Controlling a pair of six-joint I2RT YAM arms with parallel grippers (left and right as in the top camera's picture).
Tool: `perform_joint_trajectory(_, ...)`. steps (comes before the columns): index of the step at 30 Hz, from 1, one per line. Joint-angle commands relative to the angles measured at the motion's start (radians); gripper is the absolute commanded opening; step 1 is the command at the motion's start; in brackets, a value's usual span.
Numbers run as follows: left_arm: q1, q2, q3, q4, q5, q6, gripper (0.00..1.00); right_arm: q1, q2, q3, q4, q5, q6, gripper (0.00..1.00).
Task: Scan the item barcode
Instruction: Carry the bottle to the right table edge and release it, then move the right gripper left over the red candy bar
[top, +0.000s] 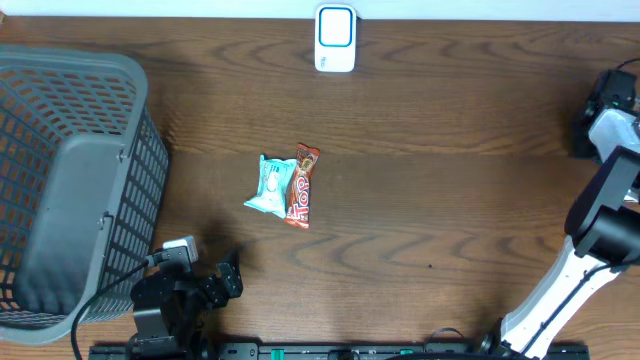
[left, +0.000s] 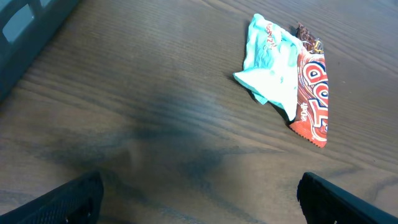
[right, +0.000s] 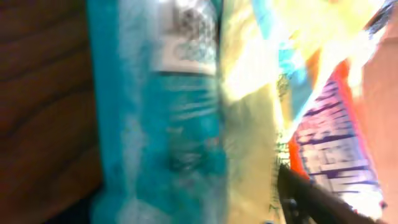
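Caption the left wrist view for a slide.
Teal packet touching a red snack bar on wooden table, before open left end effector.

Left arm (top: 175, 300): black housings throughout; a small white-and-grey module (top: 180, 247) was fitted to it, and a black cable (top: 82, 318) was run from that module.
Left gripper (left: 205, 199): two matt black fingers (left: 68, 199) with blunt ends were recorded.
Right arm (top: 560, 290): a white link was joined through a rounded black joint (top: 608, 215) to a pale grey section with black end parts.
Base rail (top: 330, 352): black, marked with green.
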Motion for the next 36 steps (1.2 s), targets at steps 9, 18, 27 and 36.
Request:
perform_joint_trajectory(9, 0.004, -0.003, -0.006, -0.069, 0.0, -0.002, 0.98, 0.04, -0.34, -0.002, -0.057, -0.577, 0.13, 0.99)
perform_joint_trajectory(18, 0.004, -0.003, -0.006, -0.069, 0.0, -0.002, 0.98, 0.266, -0.409, -0.004, -0.239, -1.487, 0.418, 0.99)
perform_joint_trajectory(27, 0.004, -0.003, -0.006, -0.069, 0.0, -0.002, 0.98, 0.756, -0.379, -0.093, -0.286, -1.311, 0.404, 0.98)
perform_joint_trajectory(36, 0.004, -0.003, -0.006, -0.069, 0.0, -0.002, 0.98, 1.156, -0.344, -0.189, -0.189, -0.649, 0.391, 0.43)
